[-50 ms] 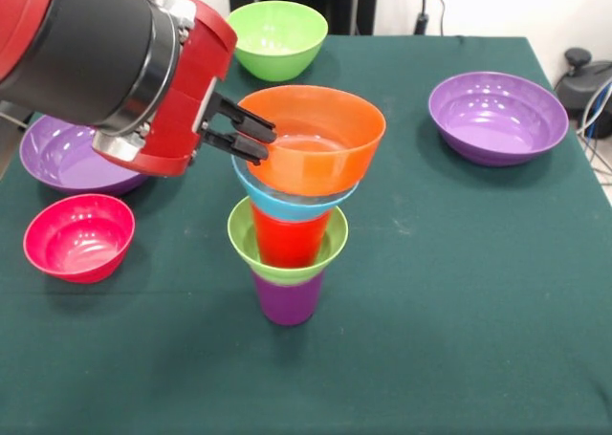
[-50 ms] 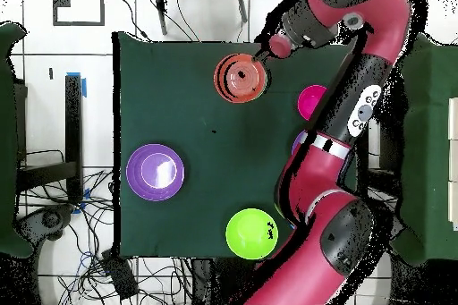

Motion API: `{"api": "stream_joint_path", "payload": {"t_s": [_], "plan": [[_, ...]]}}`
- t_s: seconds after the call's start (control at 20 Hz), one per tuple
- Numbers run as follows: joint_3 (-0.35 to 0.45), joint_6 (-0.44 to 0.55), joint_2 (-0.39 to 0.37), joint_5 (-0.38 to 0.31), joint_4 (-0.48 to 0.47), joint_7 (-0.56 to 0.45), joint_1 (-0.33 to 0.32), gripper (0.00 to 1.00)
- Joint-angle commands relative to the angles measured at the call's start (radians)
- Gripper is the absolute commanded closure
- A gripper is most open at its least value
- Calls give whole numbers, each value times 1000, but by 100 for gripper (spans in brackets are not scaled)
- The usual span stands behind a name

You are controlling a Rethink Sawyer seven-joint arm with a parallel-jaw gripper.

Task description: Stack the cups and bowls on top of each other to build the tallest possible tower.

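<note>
Standing on the green counter (image 1: 459,292) just below and beside the claw (image 1: 251,134), the tower (image 1: 290,234) runs upright: purple cup (image 1: 287,299) at the base, then lime bowl (image 1: 244,241), red cup (image 1: 287,239), blue bowl (image 1: 277,204) and, topmost, the orange bowl (image 1: 320,139). Its rim sits between the claw's fingers, which look clamped on it, the bowl tilted slightly. Spare purple bowls (image 1: 497,115), a green bowl (image 1: 277,35) and a pink bowl (image 1: 78,236) lie well apart, leaving room around the tower.
</note>
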Motion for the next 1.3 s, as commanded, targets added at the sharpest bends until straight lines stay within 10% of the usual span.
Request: {"api": "stream_joint_path", "payload": {"t_s": [0.05, 1.3], "plan": [[-61, -56, 13, -49, -95, 94, 18, 100], [21, -30, -12, -180, -136, 6, 21, 100]]}}
